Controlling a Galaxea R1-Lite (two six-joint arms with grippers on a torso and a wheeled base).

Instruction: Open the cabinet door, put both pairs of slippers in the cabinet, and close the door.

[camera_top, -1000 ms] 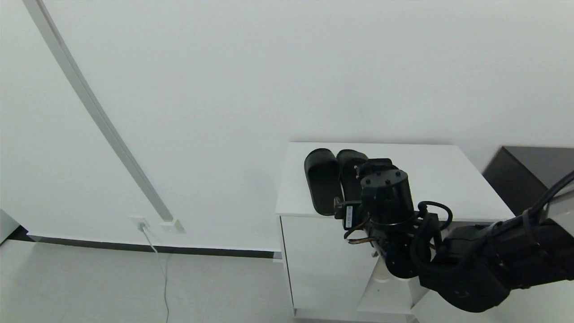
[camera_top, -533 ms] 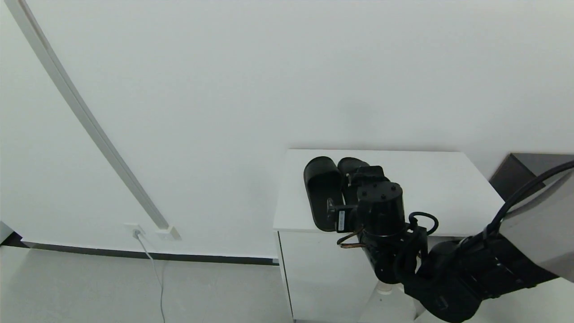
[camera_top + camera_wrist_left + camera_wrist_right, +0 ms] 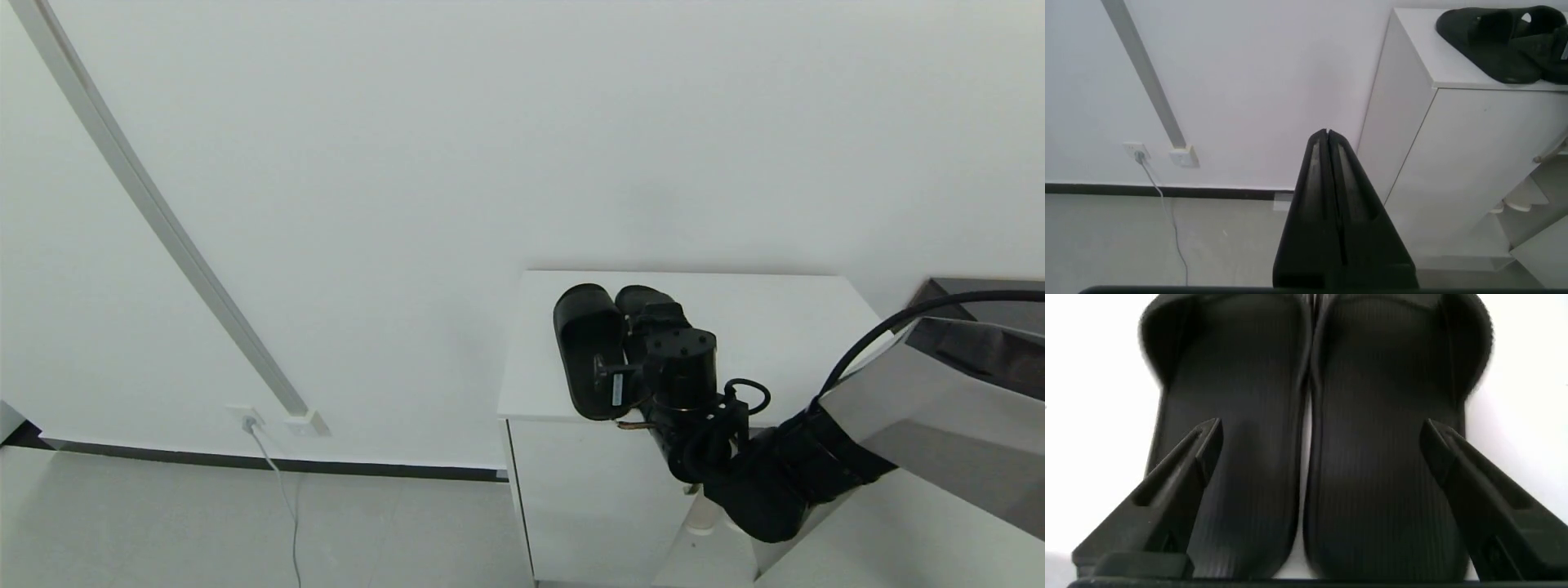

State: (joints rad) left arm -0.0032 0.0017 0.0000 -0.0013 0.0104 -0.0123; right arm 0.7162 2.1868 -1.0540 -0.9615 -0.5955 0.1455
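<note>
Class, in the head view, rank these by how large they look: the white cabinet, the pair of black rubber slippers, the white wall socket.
1. white cabinet
2. pair of black rubber slippers
3. white wall socket, clearly the smallest

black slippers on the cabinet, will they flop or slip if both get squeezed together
The slippers look like thick moulded foam: probably light, slightly bendy. Ribbed surfaces suggest little slip. Lying flat on the cabinet top, they shouldn't roll.

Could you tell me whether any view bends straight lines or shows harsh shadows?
Head view: the wall conduit bows into a curve, a lens effect, and the cabinet top is evenly lit, no hard shadow by the slippers; left wrist view: the conduit runs nearly straight.
</note>
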